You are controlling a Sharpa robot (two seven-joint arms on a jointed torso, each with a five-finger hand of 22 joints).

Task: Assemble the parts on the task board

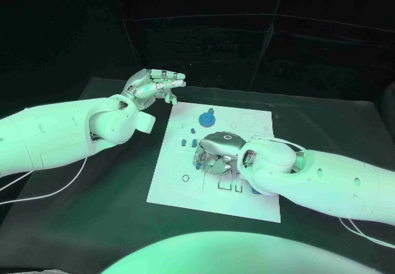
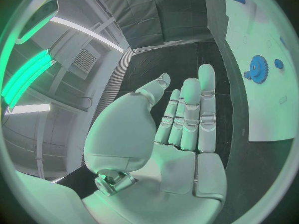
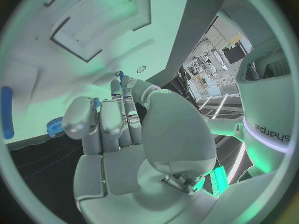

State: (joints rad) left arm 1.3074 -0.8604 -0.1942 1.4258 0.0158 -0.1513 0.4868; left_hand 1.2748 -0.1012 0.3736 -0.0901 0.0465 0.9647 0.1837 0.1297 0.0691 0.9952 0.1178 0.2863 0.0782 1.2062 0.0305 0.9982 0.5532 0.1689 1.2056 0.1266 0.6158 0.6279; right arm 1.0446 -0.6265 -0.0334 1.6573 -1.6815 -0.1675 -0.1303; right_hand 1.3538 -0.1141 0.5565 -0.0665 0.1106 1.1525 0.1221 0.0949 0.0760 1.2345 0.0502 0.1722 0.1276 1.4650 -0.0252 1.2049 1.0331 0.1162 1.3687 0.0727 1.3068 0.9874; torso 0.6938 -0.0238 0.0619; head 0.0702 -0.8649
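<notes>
Task board [image 1: 257,201] sits mid-table on the black table [image 1: 329,120], white plate w/ outlined slots across it. Blue gear [image 1: 206,119] stands at approx 11 o'clock on the board, a smaller blue piece [image 1: 212,110] just beyond it. A few small blue parts [image 1: 188,141] lie near the left edge at 9 o'clock, looking loose, not seated — so I'd call this early-to-mid: gear looks placed, several outlines toward 1 o'clock look unfilled.

Right hand [image 1: 216,155] hovers over the board centre. In the right wrist view its fingers [image 3: 118,112] lie pressed side by side, tips right by a small blue piece [image 3: 119,75]; can't tell if it's pinched or just touched. A long blue part [image 3: 6,112] lies well apart from the hand.

Left hand [image 1: 152,85] hovers off the board at 10 o'clock, holding nothing; left wrist view shows fingers [image 2: 187,109] straight, close together, thumb splayed out.

Hidden: board centre under the right hand and forearm, so what's seated there is unknown. Slot outlines too small to read.
</notes>
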